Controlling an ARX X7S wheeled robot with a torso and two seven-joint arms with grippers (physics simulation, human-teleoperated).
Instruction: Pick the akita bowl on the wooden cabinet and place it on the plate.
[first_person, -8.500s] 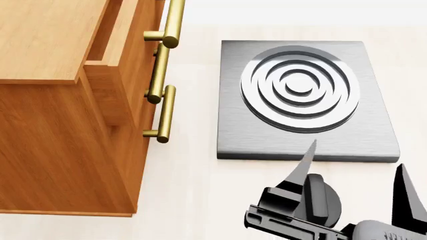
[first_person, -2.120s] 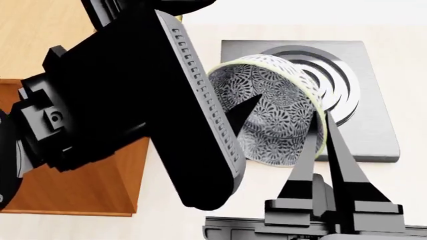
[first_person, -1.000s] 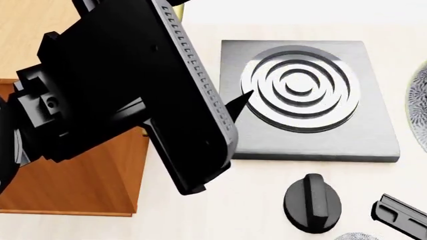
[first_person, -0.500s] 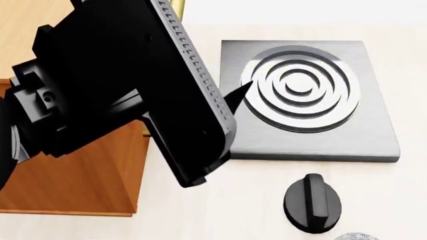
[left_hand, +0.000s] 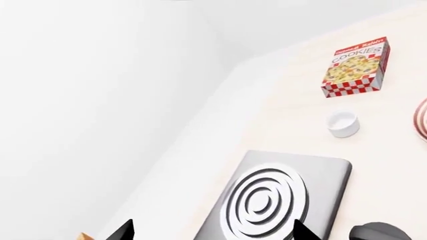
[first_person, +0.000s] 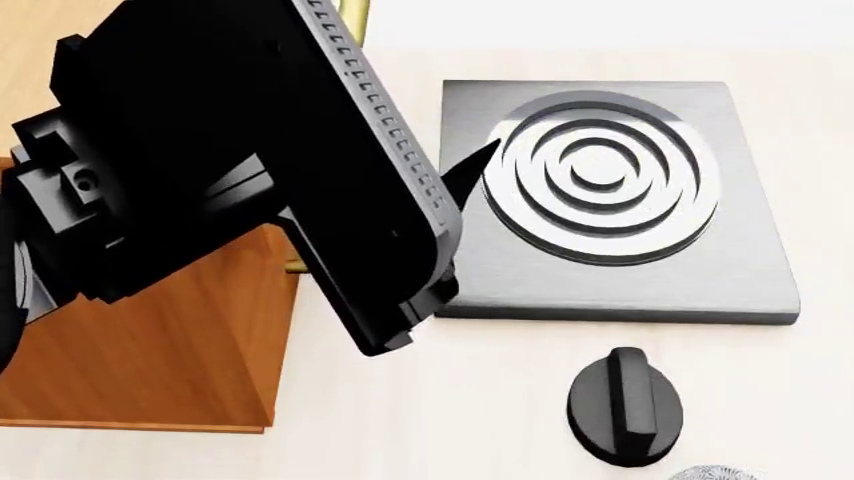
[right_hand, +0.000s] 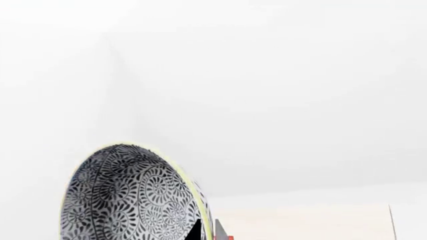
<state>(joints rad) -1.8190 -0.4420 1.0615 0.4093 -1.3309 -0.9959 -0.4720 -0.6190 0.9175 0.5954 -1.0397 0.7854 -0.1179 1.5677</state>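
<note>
From my head camera, the left arm fills the left half of the frame, a big black mass hanging over the wooden cabinet (first_person: 160, 370), whose orange-brown side shows beneath it. The left claw (left_hand: 212, 231) sits above the near edge of the stove (first_person: 614, 200); through its wrist camera I see only two dark fingertips (left_hand: 123, 231), set well apart with nothing between them, so it is spread and empty.

Moving right, the grey stove lies flat on the pale desk (first_person: 400, 420), just beside the cabinet. A black knob (first_person: 625, 405) rests on the desk in front of it.

In the left wrist camera, a small white cup (left_hand: 343, 124) stands beyond the stove, and a cookie box (left_hand: 355, 67) stands farther off. A sliver of the plate (left_hand: 421, 117), red-ringed, shows at that frame's edge, near the cup.

The right arm is outside my head view. Its wrist camera shows the akita bowl (right_hand: 133, 195) tipped on its side against white wall, patterned inside facing the lens, raised off the desk. The right claw (right_hand: 200, 231) pinches its rim; one dark finger shows at the rim.
</note>
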